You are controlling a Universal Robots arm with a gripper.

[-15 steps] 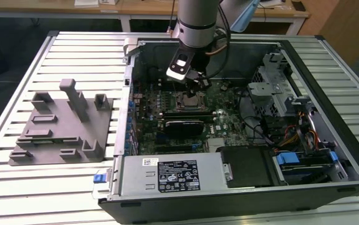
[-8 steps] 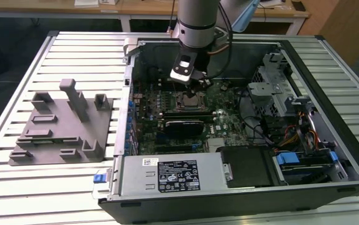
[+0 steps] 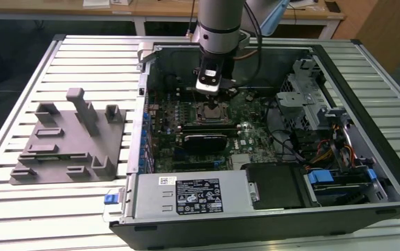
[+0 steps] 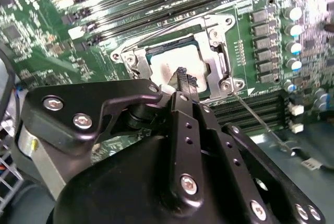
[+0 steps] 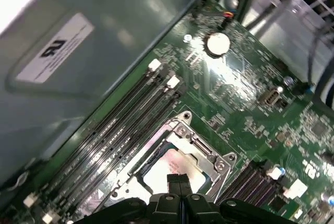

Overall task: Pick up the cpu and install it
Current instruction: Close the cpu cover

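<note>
The exterior view gives us the whole setting: an open computer case (image 3: 270,230) lying on a slatted table (image 3: 18,209), a grey plastic block (image 3: 67,141) with upright tabs on the table to the exterior view's left of the case, and the arm (image 3: 220,21) reaching down into the case from above. There the gripper (image 3: 209,91) hangs over the motherboard (image 3: 255,136), directly over the cpu (image 3: 212,111).

Both wrist views bring us close to the board. In the second wrist view we see the cpu (image 4: 167,65) lying flat in its socket, its pale silver top framed by the metal socket frame (image 4: 216,51), with a row of capacitors (image 4: 295,31) beside it. The first wrist view adds the memory slots (image 5: 120,140) running along one side of the socket, a coin battery (image 5: 217,44) farther off, and a label (image 5: 52,51) on the case wall.

In both wrist views the gripper (image 4: 183,78) (image 5: 180,179) has its jaws pressed together with nothing between them. The cpu (image 5: 154,181) sits directly under the tips, spreading out to either side of them. We cannot tell whether the tips touch its top.
</note>
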